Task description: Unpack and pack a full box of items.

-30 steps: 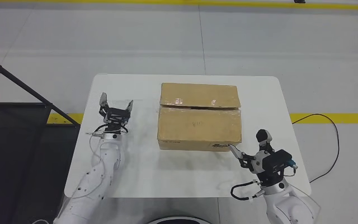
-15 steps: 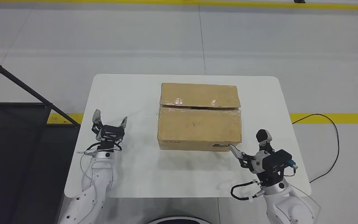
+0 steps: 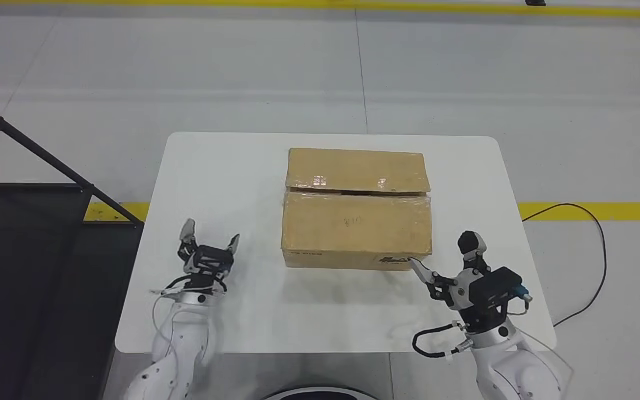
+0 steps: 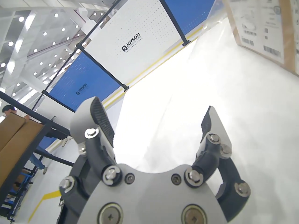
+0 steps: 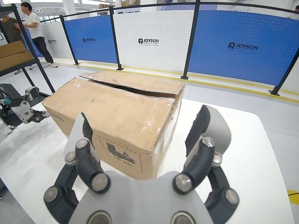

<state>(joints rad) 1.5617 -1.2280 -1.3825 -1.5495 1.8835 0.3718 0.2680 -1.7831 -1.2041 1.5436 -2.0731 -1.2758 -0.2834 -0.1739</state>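
Box [image 3: 357, 210] in the middle of the white worktop [image 3: 470, 180], flaps down with a thin crack between them; likely the very start, with nothing taken out yet. Left gripper [image 3: 210, 237] wide open and empty near the left near edge, right gripper [image 3: 442, 256] wide open and empty just beside the near right corner; next, probably time to lift a flap by its edge. Grey floor with a yellow line [image 3: 575, 209] all around, blue and white fence panels [image 5: 149, 43] far behind.
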